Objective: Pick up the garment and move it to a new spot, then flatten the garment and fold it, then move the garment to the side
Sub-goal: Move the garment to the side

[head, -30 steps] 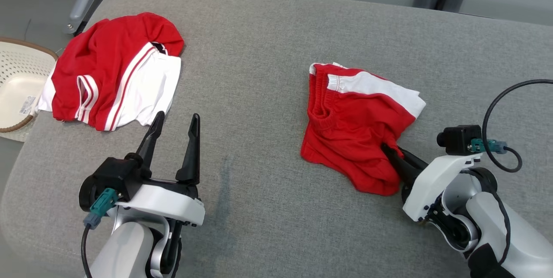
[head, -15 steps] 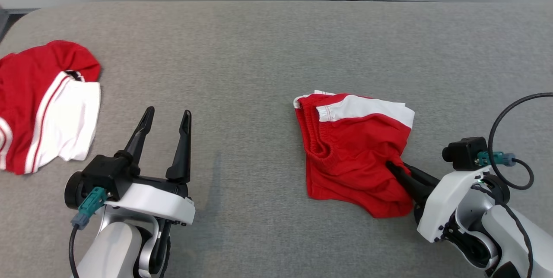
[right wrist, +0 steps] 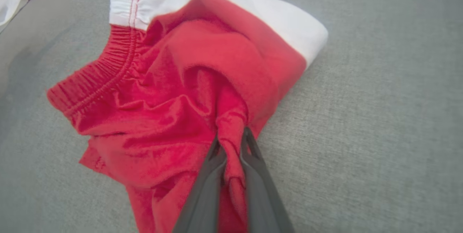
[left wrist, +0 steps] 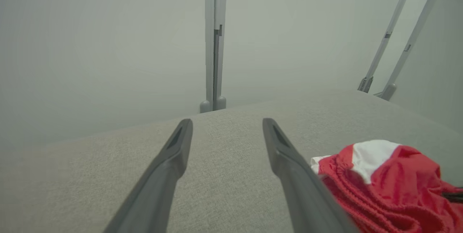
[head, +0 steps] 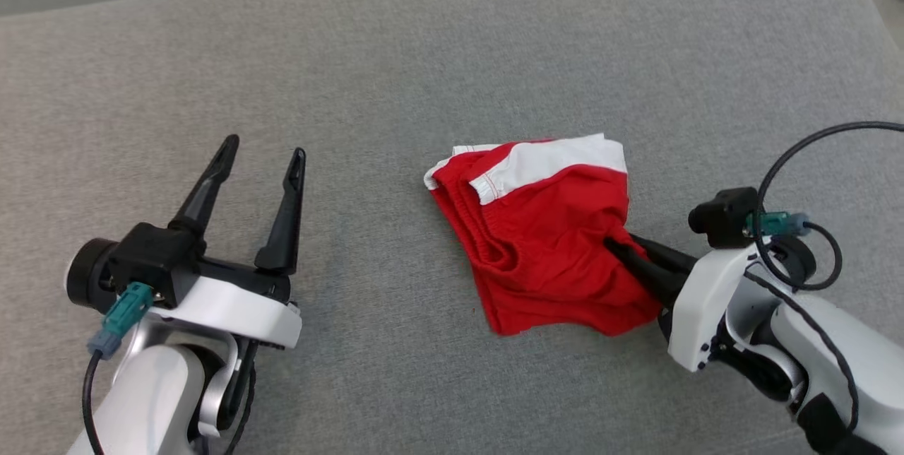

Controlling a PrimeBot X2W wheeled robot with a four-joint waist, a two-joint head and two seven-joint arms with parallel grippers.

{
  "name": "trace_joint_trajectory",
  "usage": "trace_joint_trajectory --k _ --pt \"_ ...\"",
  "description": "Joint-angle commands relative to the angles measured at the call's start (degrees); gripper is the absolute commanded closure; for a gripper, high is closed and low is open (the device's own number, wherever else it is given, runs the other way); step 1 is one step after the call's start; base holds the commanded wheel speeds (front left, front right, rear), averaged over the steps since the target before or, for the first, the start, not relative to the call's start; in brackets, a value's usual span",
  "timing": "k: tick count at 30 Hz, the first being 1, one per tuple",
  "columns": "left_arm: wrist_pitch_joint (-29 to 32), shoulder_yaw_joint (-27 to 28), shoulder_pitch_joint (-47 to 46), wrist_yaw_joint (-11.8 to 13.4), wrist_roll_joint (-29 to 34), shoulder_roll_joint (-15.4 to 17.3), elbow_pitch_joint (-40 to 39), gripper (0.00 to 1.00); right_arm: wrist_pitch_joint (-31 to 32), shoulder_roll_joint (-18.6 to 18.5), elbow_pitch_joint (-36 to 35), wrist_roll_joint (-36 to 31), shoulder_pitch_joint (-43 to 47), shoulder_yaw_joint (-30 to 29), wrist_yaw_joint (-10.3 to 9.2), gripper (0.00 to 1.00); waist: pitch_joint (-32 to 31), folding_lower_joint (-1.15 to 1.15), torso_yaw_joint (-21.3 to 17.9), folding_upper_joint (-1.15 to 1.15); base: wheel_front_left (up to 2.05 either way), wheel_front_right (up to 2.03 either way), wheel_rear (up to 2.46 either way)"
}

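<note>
Two grippers frame a crumpled pair of red shorts [head: 544, 243] on a grey padded surface [head: 424, 52], and only one has hold of it. The right gripper [head: 613, 246] is clenched on a twisted fold at the heap's near right edge; the right wrist view shows red cloth squeezed between its dark fingers [right wrist: 202, 189].

From that pinch the rest of the garment spreads away forward and toward the robot's left. A white band [head: 558, 158] lies along the far edge, and the elastic waistband [head: 480, 229] runs down the side that faces the other arm. The bundle rests on the surface, bunched rather than flat, roughly midway across the head view and slightly to the robot's right.

The left gripper [head: 265, 148] hangs well apart on the shorts' left with fingers spread wide and nothing between them. It points forward past the garment, not at it, and in its own wrist view the shorts [left wrist: 390, 182] sit low at the right.

The right arm is plainly the nearer and the one that carries. Any pull toward the right would likely drag the cloth behind the pinch, waistband last. The left arm would have to swing right to reach that waistband.
</note>
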Motion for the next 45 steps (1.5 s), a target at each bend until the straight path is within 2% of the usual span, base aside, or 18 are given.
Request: trace_joint_trajectory --k 1,8,21,26,34,35,36,37,45 --pt "0.44 0.28 -1.77 0.18 0.41 0.72 -0.76 0.0 0.14 -0.89 0.57 -0.6 -1.73 0.44 0.01 1.0 3.64 0.0 -3.37 0.0 0.0 0.0 0.0" --pt "3.69 0.15 -4.29 0.45 2.42 3.52 -5.5 0.0 -1.42 -6.0 3.7 -2.89 -8.92 3.51 -0.01 1.0 9.46 0.0 -7.98 0.0 0.0 0.0 0.0" --pt "9.24 -0.77 -7.42 0.03 5.08 7.32 -11.31 0.0 -5.79 -14.6 11.8 -4.15 -18.65 3.36 0.01 1.0 15.94 0.0 -14.14 0.0 0.0 0.0 0.0" --pt "10.29 -1.36 -8.58 -0.19 5.36 7.56 -12.05 0.0 -8.33 -14.74 15.46 -5.0 -22.24 2.85 0.0 1.0 16.82 0.0 -14.85 0.0 0.0 0.0 0.0" --pt "11.24 -2.65 -10.3 -0.74 5.85 7.6 -12.87 0.0 -13.83 -11.05 26.0 -5.79 -27.62 2.4 0.01 1.0 18.54 0.0 -14.04 0.0 0.0 0.0 0.0" --pt "11.24 -2.63 -10.36 -0.64 5.88 7.64 -12.83 0.0 -14.1 -10.64 27.15 -5.61 -27.83 2.4 0.01 0.75 18.64 0.0 -13.9 0.0 0.0 0.0 0.0" --pt "11.2 -2.61 -10.38 -0.56 5.87 7.68 -12.81 0.0 -14.46 -10.19 27.99 -5.26 -27.95 2.41 0.01 0.33 18.71 0.0 -13.79 0.0 0.0 0.0 0.0" --pt "11.12 -2.56 -10.34 -0.46 5.83 7.71 -12.77 0.0 -14.82 -9.77 28.87 -4.75 -28.04 2.3 0.01 0.0 18.72 0.0 -13.69 0.0 0.0 0.0 0.0" --pt "10.09 -2.72 -9.17 -0.14 4.88 7.08 -11.56 0.0 -18.39 -8.79 34.04 -0.39 -25.25 0.75 0.01 0.0 16.72 0.0 -13.12 0.0 0.0 0.0 0.0"
